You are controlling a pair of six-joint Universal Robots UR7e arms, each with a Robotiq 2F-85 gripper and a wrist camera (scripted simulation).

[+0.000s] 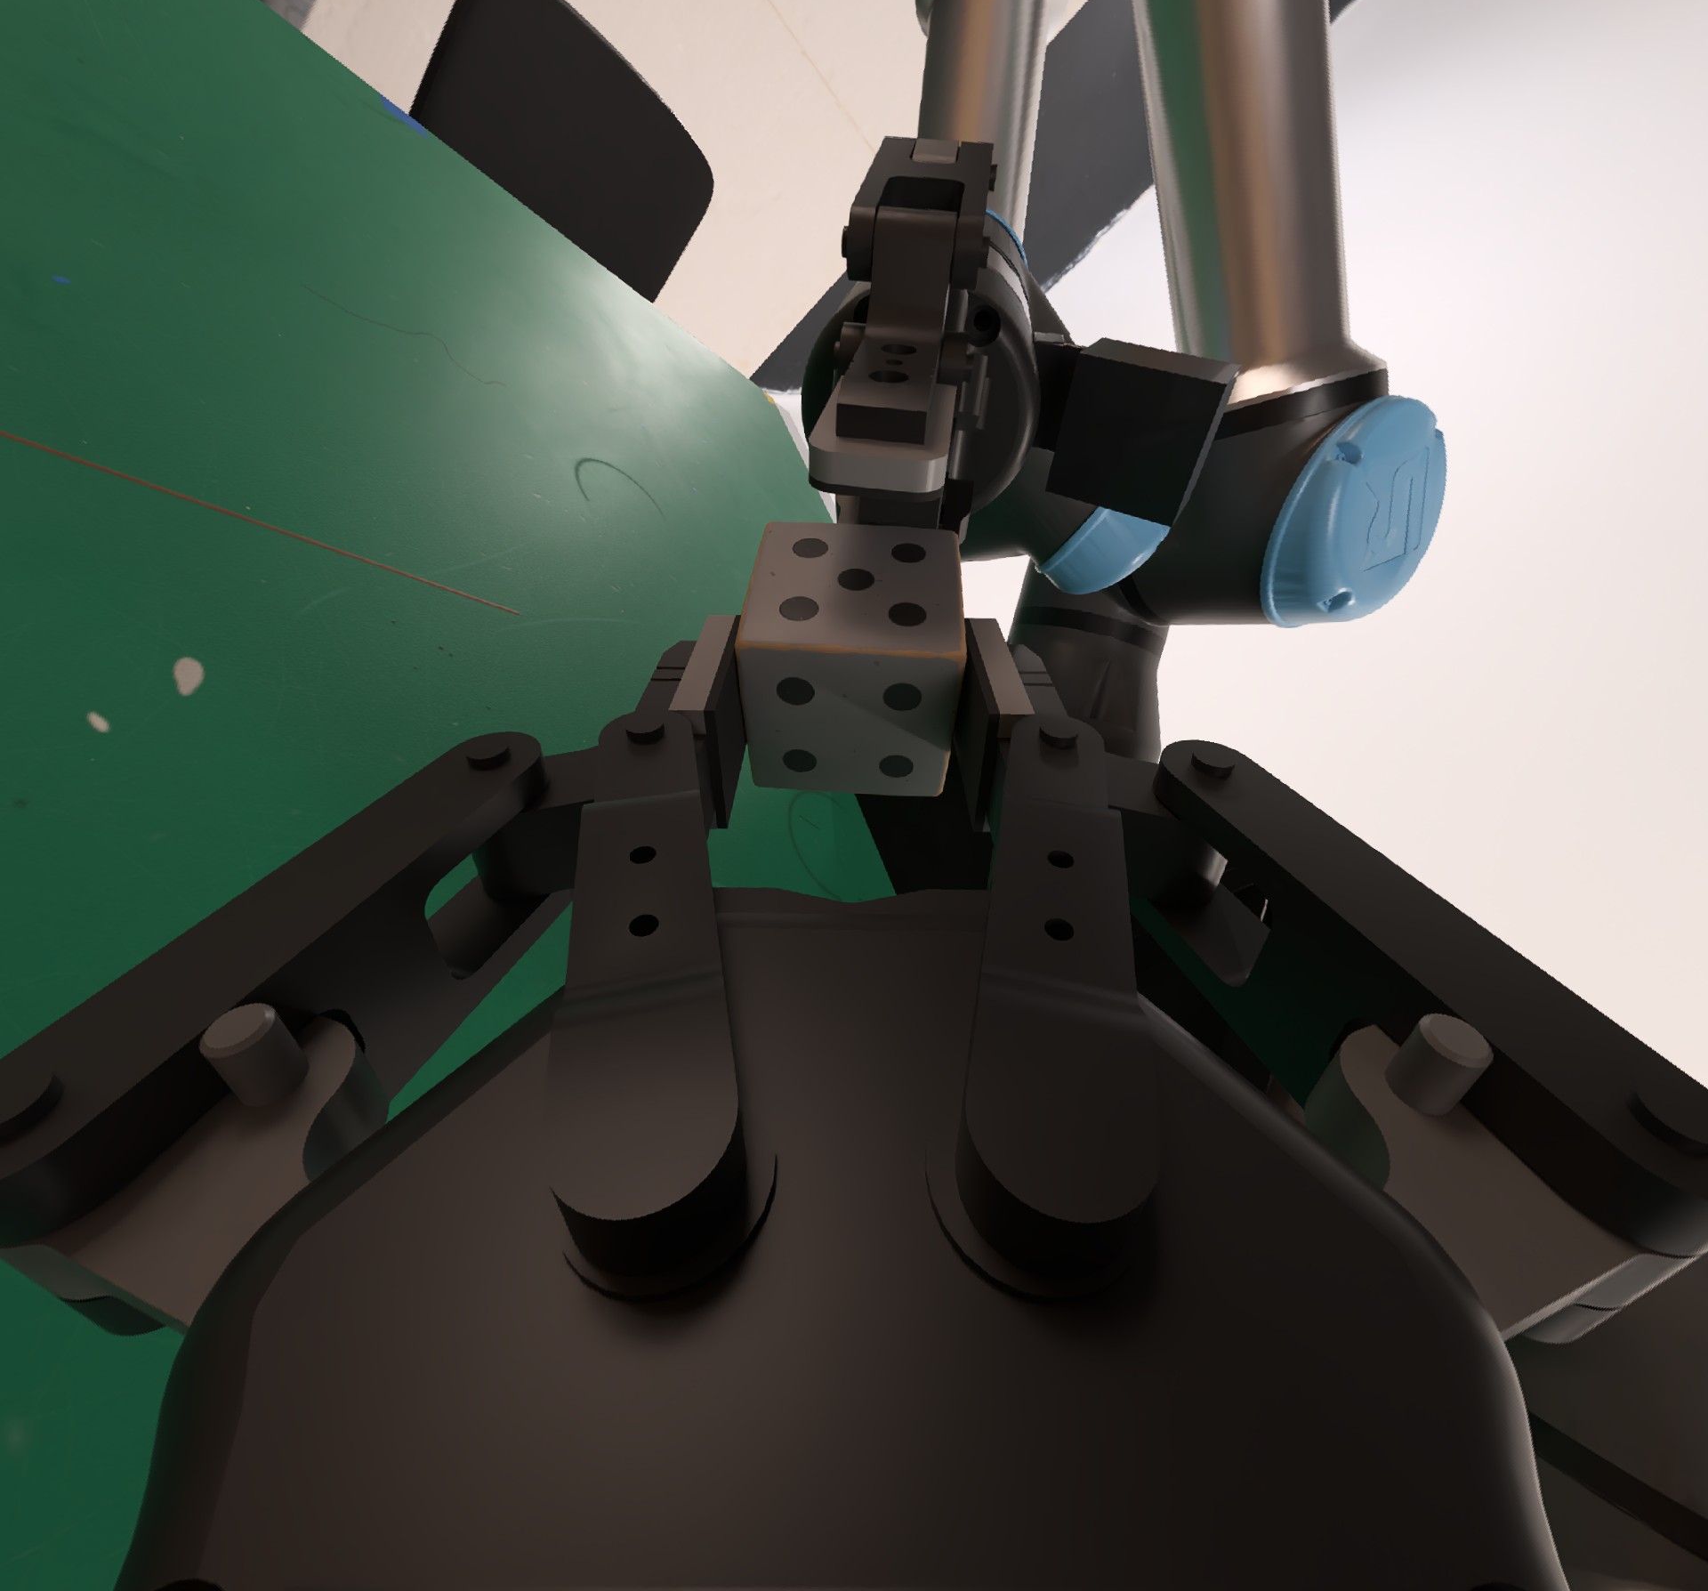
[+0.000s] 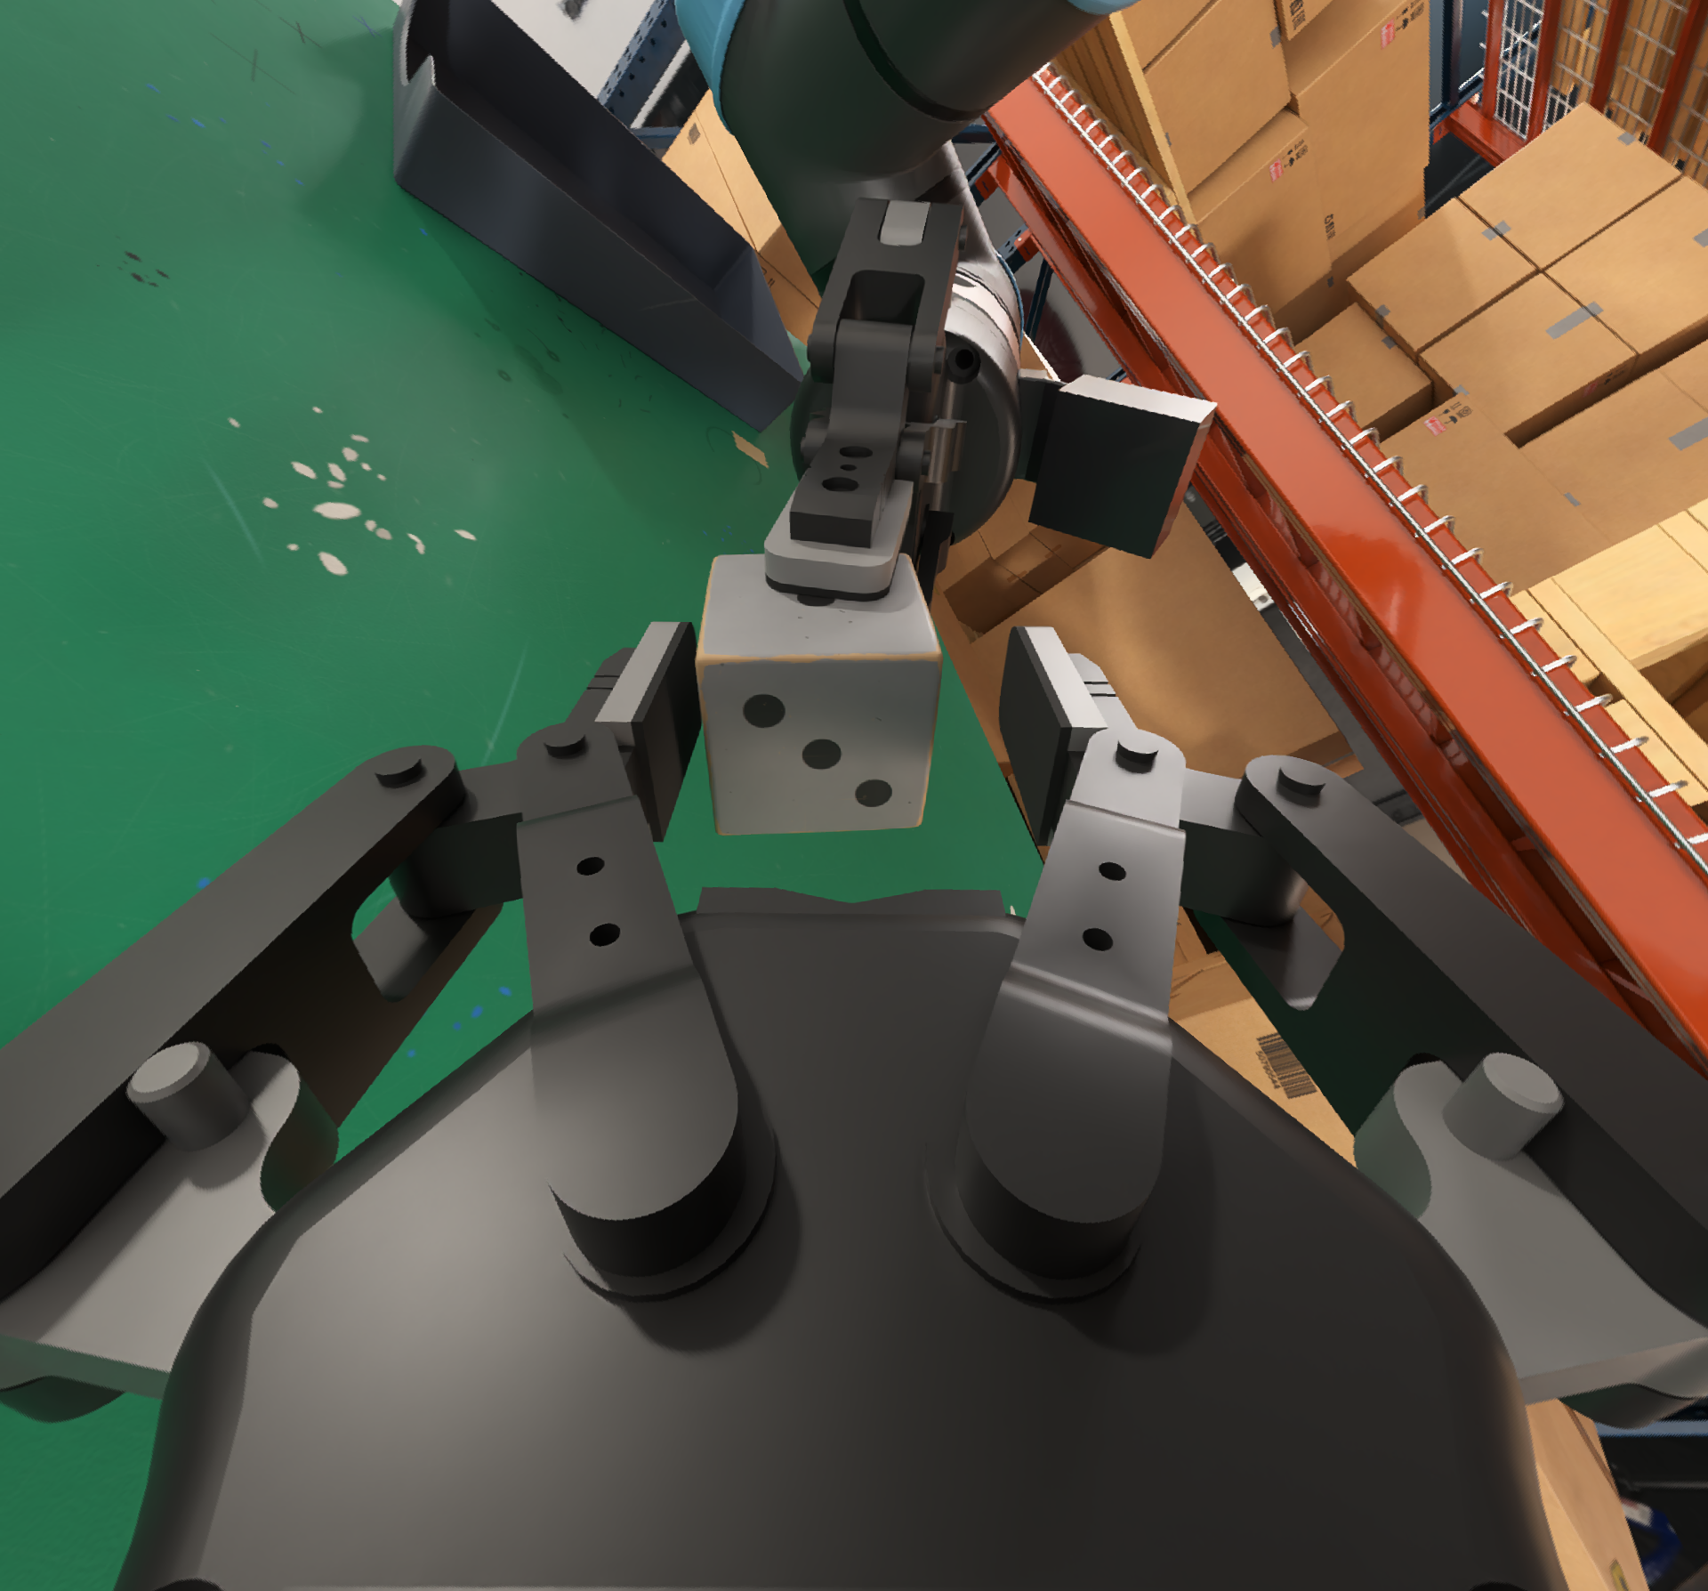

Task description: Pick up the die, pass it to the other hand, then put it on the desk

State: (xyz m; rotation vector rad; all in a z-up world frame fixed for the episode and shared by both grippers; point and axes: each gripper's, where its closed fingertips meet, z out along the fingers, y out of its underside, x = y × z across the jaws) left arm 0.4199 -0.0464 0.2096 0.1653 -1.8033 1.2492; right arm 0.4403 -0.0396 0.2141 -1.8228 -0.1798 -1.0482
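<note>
Mid-air handoff: the left gripper [image 1: 850, 705] is clamped on the white die [image 1: 846, 696], pads tight on both sides. The right gripper [image 2: 846, 728] brackets the die [image 2: 818, 738], jaws spread with gaps either side. Green desk [image 2: 231, 668] below, dark bin [image 2: 555, 188] at 11 o'clock.

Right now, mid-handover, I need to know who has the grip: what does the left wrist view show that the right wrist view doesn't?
Only the left wrist view: the left gripper, fingers pressed on two opposite sides of the die, its four- and five-pip faces, and a black rounded panel.
Only the right wrist view: the right gripper, fingers spread around the die with a gap on one side, the three-pip face, a dark bin, cardboard boxes and a red rack.
Both: the die between the two grippers, and the green desk.
</note>
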